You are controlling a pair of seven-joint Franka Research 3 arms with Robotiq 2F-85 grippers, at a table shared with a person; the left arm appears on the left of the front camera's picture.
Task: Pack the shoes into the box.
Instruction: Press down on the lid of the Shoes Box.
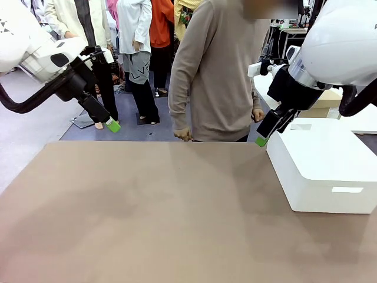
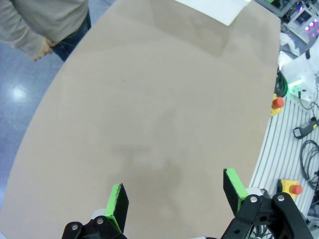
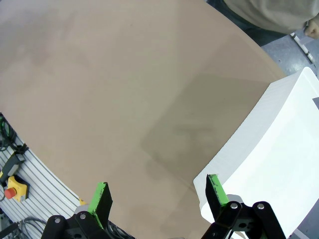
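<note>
Brown table (image 1: pixel 147 212) bare across middle; large white box (image 1: pixel 321 168) sits at its right side, near far edge. Left gripper (image 2: pixel 174 196) hangs above table's left part, jaws spread wide, nothing between green pads. Right gripper (image 3: pixel 157 191) hovers over white box's near corner, jaws likewise wide apart, holding nothing. Person in beige sweater (image 1: pixel 221 71) stands at far edge, hands (image 1: pixel 182 134) down by sides.

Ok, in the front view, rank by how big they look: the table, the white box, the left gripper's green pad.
1. table
2. white box
3. green pad on the left gripper, though it hangs raised above the table, so true size is unsure.
</note>
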